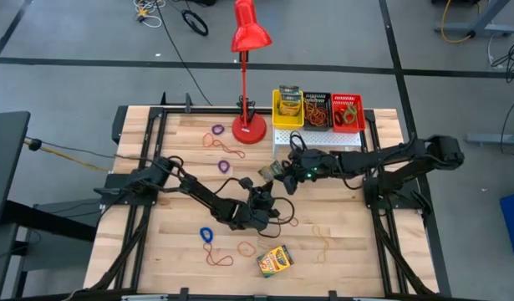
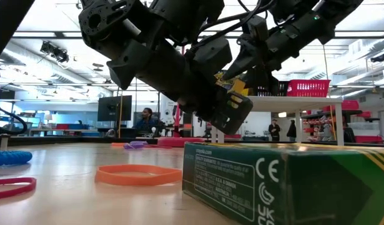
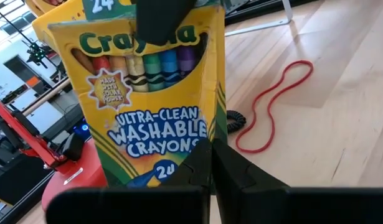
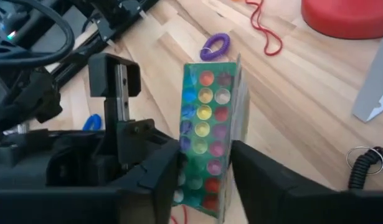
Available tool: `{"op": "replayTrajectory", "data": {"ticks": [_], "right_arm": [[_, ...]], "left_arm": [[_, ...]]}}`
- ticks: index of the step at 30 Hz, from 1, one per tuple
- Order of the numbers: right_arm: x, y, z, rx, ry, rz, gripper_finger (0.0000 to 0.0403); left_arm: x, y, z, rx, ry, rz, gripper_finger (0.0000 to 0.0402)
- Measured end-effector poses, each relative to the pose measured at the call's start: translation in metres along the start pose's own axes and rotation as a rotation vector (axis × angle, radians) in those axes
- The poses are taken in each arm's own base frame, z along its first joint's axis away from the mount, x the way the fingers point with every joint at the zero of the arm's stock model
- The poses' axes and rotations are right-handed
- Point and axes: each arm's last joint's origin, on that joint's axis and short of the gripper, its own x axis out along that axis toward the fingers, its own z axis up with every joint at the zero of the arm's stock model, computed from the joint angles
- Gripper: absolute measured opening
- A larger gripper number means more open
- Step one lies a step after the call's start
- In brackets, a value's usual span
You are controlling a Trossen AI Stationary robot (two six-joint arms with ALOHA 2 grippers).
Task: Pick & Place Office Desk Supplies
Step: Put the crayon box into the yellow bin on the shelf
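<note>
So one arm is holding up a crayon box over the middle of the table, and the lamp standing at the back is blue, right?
Nearly. The right gripper does hold a crayon box over the middle of the table, but the lamp at the back is red, not blue. The high view shows its red shade and red base plainly.

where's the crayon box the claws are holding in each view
high: held crayon box mid-table, at the right claw.
low: upper middle, yellow patch between the arms.
left wrist: fills the centre.
right wrist: centre, dotted green panel facing the camera.
shared landmark: red lamp base.
</note>
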Motion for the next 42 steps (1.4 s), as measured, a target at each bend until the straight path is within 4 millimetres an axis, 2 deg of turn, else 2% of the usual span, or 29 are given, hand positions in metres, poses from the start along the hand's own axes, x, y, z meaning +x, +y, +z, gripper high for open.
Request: {"op": "replayTrajectory", "data": {"ticks": [3,6,11,14,16,18,20,23,29,33,36,42], "right_arm": [[0.000,0.000,0.000,-0.023,0.005,-0.004,0.0111],[-0.002,0.000,0.000,-0.065,0.008,-0.005,0.0096],[-0.021,0.007,0.012,-0.181,0.049,-0.031,0.0093],[-0.038,0.019,0.030,-0.258,0.074,-0.048,0.0092],[-0.052,0.030,0.044,-0.324,0.081,-0.062,0.0092],[-0.065,0.040,0.057,-0.393,0.108,-0.080,0.0092],[-0.080,0.050,0.072,-0.460,0.121,-0.083,0.0092],[-0.106,0.057,0.099,-0.541,0.128,-0.105,0.0092],[-0.135,0.043,0.154,-0.686,0.076,-0.228,0.0092],[-0.126,0.016,0.178,-0.750,0.140,-0.321,0.0091],[-0.119,-0.004,0.187,-0.780,0.224,-0.349,0.0091],[-0.096,-0.030,0.194,-0.841,0.322,-0.354,0.0091]], "left_arm": [[0.000,0.000,0.000,0.013,0.000,0.001,0.0009],[-0.005,0.000,0.002,0.014,-0.005,-0.006,0.0027],[-0.030,0.018,0.032,-0.024,-0.009,-0.097,0.0099],[-0.043,0.037,0.043,-0.049,0.036,-0.212,0.0145],[-0.050,0.049,0.044,-0.042,0.051,-0.252,0.0169],[-0.054,0.060,0.037,-0.024,0.064,-0.283,0.0180],[-0.055,0.070,0.026,-0.040,0.085,-0.358,0.0176],[-0.052,0.084,0.010,-0.152,0.075,-0.463,0.0147],[-0.044,0.114,-0.021,-0.446,-0.174,-0.715,0.0069],[-0.037,0.131,-0.038,-0.539,-0.247,-0.769,0.0029],[-0.032,0.135,-0.041,-0.555,-0.243,-0.751,0.0009],[-0.030,0.135,-0.043,-0.525,-0.232,-0.745,0.0013]]}}
